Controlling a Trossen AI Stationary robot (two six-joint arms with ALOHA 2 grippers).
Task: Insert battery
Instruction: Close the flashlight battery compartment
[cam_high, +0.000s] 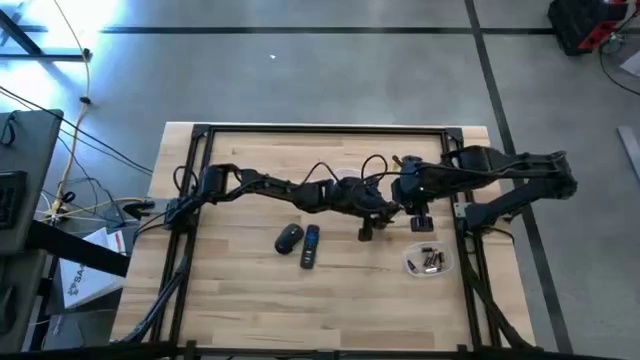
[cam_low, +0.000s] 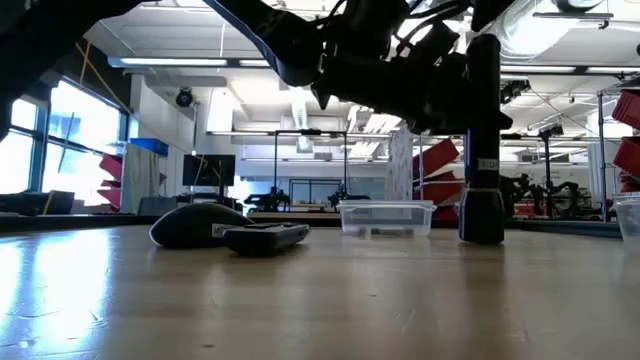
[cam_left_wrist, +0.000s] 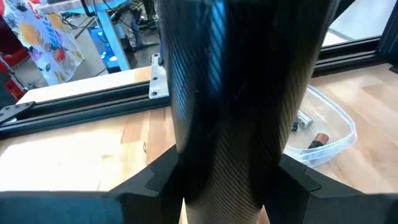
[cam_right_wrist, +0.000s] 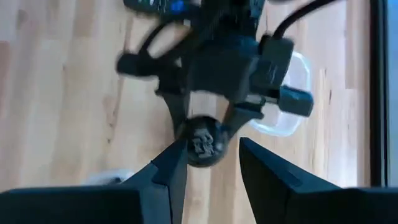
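Note:
A dark tube (cam_low: 482, 140) stands upright at the table's middle right, and its lower end (cam_low: 482, 232) looks to rest on the wood. My left gripper (cam_left_wrist: 227, 186) reaches in from the left and is shut on the tube. My right gripper (cam_right_wrist: 208, 155) hangs open right above the tube's round top end (cam_right_wrist: 202, 142), a finger on either side. I cannot tell whether it touches the tube. Batteries (cam_left_wrist: 316, 140) lie in a clear tub (cam_high: 428, 260) near the right edge. My left gripper pinches the tube's wall (cam_left_wrist: 236, 112) between its two fingers (cam_left_wrist: 155, 180), one on either side. The fingers come in level from the table's left and lie across the tube. The tube stays upright, with its lower end down at the table.
A dark mouse (cam_high: 288, 237) and a remote (cam_high: 310, 245) lie side by side at the table's middle. Another clear tub (cam_low: 385, 215) stands farther back. Black frame rails (cam_high: 320, 130) run along the table's far, left and right sides. Bare wood lies toward the near edge.

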